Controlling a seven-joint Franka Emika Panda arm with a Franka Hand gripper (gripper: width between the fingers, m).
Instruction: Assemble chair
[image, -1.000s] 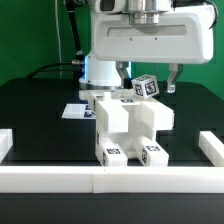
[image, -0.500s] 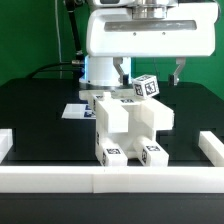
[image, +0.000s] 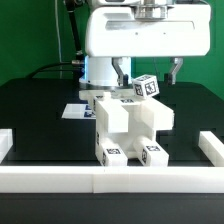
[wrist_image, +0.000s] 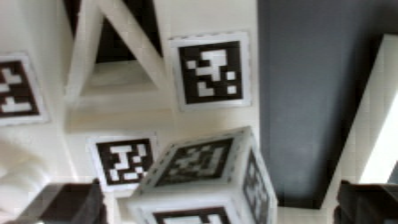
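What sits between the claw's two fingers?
A small matte-white tagged chair block, atop the chunky white chair assembly; the open claw straddles it. Clearest in the exterior view.

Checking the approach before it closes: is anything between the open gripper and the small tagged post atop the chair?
Nothing visible does. The open gripper has a finger on each side of the tagged post atop the chair, with clear gaps.

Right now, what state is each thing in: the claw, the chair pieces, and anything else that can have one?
claw, open, hanging over the chair, gripping nothing.
chair, partly built, tipped over just behind the front rail.
tagged block, tilted on top of the chair, between the claw's fingers, not touched by them.
marker board, lying flat on the table.
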